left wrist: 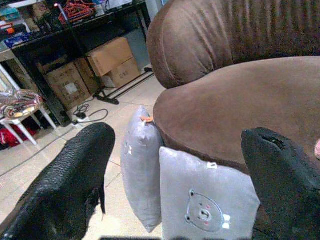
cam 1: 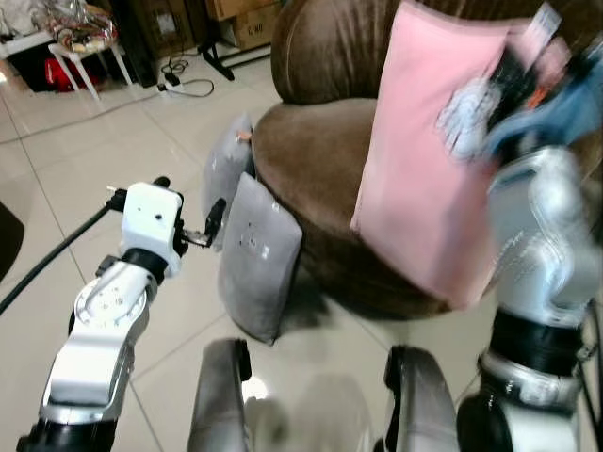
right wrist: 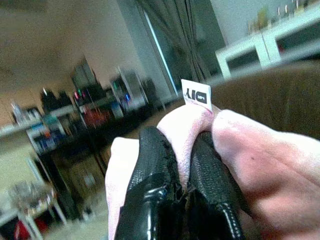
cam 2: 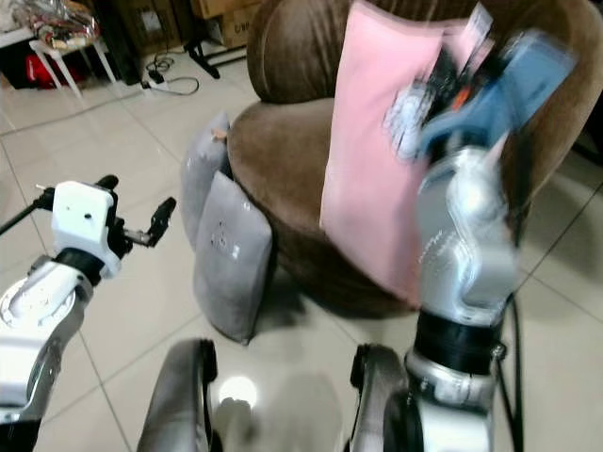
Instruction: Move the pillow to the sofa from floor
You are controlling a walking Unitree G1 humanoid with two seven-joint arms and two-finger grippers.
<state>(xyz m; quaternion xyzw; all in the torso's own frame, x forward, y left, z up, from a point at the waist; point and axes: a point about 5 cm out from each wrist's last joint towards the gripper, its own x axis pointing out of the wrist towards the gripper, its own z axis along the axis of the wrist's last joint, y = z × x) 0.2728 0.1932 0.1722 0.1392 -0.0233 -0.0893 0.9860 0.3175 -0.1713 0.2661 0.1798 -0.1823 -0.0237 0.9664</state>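
Pillow: pink pillow is held up in the air, hanging just in front of and above the seat of the brown sofa; its lower corner dangles past the seat's front edge.
Right tool: right tool is clamped on a pinched fold at the pillow's top edge, beside the white label; the two black fingers are pressed together with pink fabric bulging between them.
Left tool: left tool is held out low, well apart from the pink pillow, its fingers spread wide with nothing between them; it faces the two grey cushions.
Grey cushions: two grey cushions lean upright on the floor against the sofa's front, one behind the other.
Step in hand: carrying the pillow over the sofa seat, judged nearly complete.
Doing it well: pillow should be brought further in over the seat, so that its hanging corner clears the front edge, and lowered until the seat takes its weight before the grip is released.
Risk: grip is on a small fold only; a quick swing could pull the fabric free, and an early release would likely let the pillow slide off onto the grey cushions.
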